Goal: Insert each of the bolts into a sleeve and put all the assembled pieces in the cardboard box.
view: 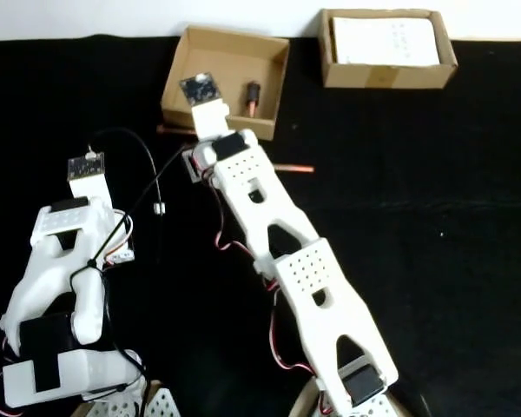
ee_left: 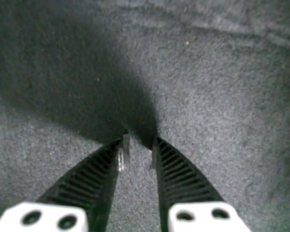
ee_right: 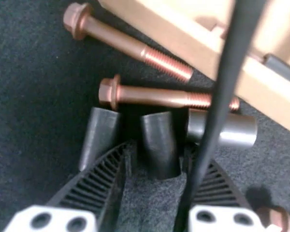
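Note:
In the right wrist view, three dark sleeves lie side by side on the black mat. My right gripper (ee_right: 157, 150) is open, and its fingers flank the middle sleeve (ee_right: 159, 133). The other sleeves (ee_right: 99, 135) (ee_right: 227, 130) lie just outside each finger. Two copper bolts (ee_right: 130, 46) (ee_right: 154, 95) lie beyond them, along the cardboard box wall (ee_right: 193, 34). From above, the right gripper (view: 200, 155) sits at the front of the cardboard box (view: 178, 74), which holds one assembled piece (view: 253, 97). My left gripper (ee_left: 139, 150) is slightly open over bare mat, at the table's left (view: 85, 178).
Another bolt (view: 293, 168) lies on the mat to the right of the right arm. A second cardboard box (view: 386, 76) with white paper stands at the back right. A black cable (ee_right: 222, 96) crosses the right wrist view. A copper bolt head (ee_right: 275, 217) lies near the right finger.

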Controlling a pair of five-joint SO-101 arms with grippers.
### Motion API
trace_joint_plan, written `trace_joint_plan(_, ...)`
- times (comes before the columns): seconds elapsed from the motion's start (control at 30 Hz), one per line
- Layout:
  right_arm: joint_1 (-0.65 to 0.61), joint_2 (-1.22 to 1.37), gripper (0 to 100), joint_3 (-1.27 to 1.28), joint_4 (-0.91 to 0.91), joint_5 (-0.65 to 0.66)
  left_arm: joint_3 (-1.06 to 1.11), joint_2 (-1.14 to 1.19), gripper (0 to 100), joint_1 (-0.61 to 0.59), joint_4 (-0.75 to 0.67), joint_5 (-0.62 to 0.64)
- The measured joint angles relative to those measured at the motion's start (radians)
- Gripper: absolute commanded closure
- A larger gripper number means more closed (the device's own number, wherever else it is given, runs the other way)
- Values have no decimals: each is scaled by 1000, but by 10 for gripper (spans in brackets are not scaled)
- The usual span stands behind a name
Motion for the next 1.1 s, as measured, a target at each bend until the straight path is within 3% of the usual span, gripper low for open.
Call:
trace_joint_plan(0.43,12,15,844,25,-6,-6,0,0,902,0,0,0)
trace_joint_plan(0.6,18,18,995,23,46,-6,0,0,902,0,0,0)
trace_joint_plan(0.73,32,18,993,20,87,-6,0,0,902,0,0,0)
trace_joint_plan(0.9,31,25,993,-58,238,-6,0,0,902,0,0,0)
trace_joint_plan(1.1,29,31,993,-160,540,-8,0,0,902,0,0,0)
